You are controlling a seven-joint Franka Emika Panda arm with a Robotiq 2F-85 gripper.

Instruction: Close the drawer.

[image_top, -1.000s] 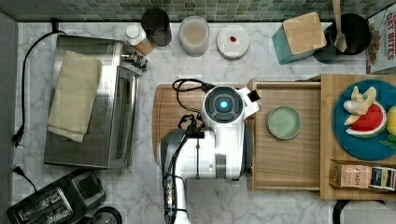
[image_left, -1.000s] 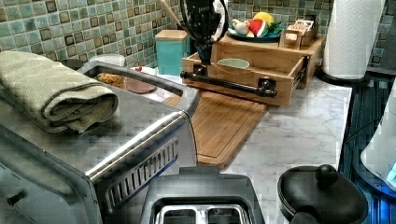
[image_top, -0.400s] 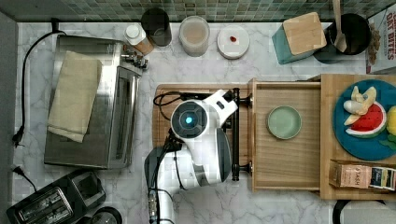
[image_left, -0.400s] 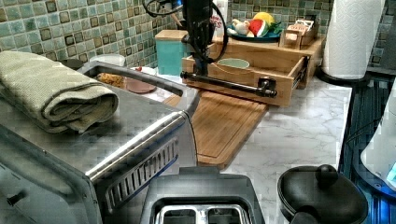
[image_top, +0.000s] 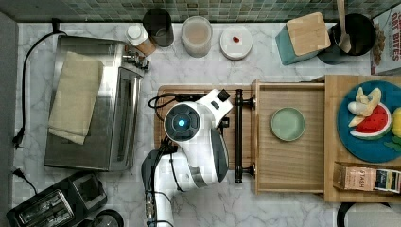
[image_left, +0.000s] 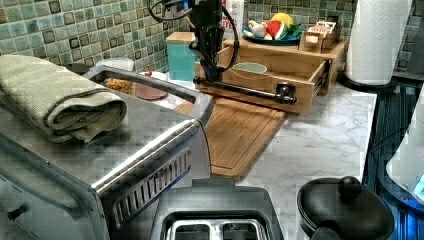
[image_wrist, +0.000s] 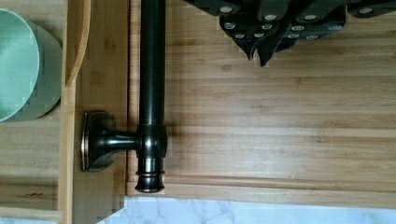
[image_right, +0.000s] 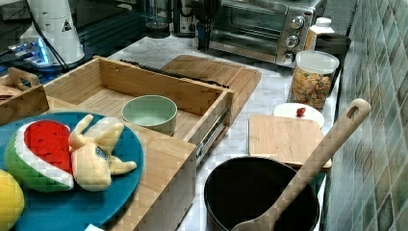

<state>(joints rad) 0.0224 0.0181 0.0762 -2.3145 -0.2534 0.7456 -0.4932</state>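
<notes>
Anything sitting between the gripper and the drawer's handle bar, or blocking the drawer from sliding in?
Nothing visible. The gripper hangs over the cutting board beside the handle bar, bare board between. The green bowl sits inside the drawer.

A wooden cutting board lies right under the fingers. A green bowl sits a little way off from them. The blue fruit plate, the toaster oven and the folded towel are far away.

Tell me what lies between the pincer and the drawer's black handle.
Nothing: in the wrist view, bare cutting board separates the shut pincer from the handle on the drawer.
</notes>
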